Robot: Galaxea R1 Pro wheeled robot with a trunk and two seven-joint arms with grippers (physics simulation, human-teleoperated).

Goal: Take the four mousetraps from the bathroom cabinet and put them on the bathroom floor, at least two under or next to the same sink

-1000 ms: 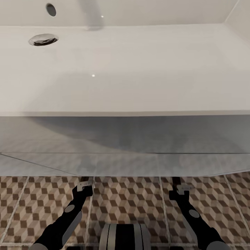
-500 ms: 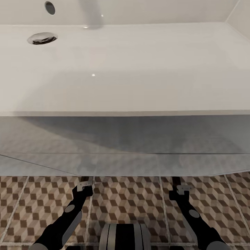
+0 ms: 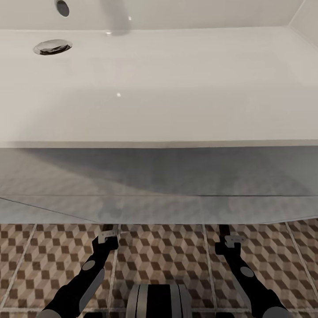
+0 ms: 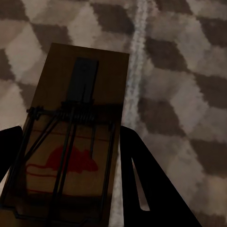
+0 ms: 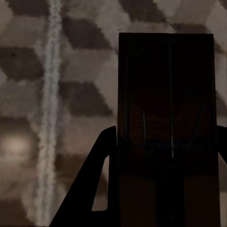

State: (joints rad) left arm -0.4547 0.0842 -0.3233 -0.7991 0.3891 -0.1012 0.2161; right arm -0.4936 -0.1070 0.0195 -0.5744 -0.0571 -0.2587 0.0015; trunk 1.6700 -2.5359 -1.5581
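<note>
In the left wrist view, my left gripper (image 4: 66, 184) is shut on a tan mousetrap (image 4: 75, 127) with a black wire spring and a red mouse print. It hangs over the cube-patterned bathroom floor (image 4: 179, 71). My right gripper (image 5: 163, 184) is shut on a second mousetrap (image 5: 165, 109), dark in shadow, above the floor (image 5: 56, 94). In the head view both arms reach down to the foot of the white sink (image 3: 159, 144), with the left gripper (image 3: 108, 232) and right gripper (image 3: 226, 234) partly tucked under its grey front. The cabinet is out of view.
The wide sink basin has a chrome drain (image 3: 52, 46) and a round overflow hole at the back. Its grey front panel (image 3: 159, 185) overhangs the tiled floor (image 3: 168, 256). My base (image 3: 158, 301) stands between the arms.
The head view has crept very slightly, shifting the drain a little up and left. Both arms and the traps they hold have stayed put.
</note>
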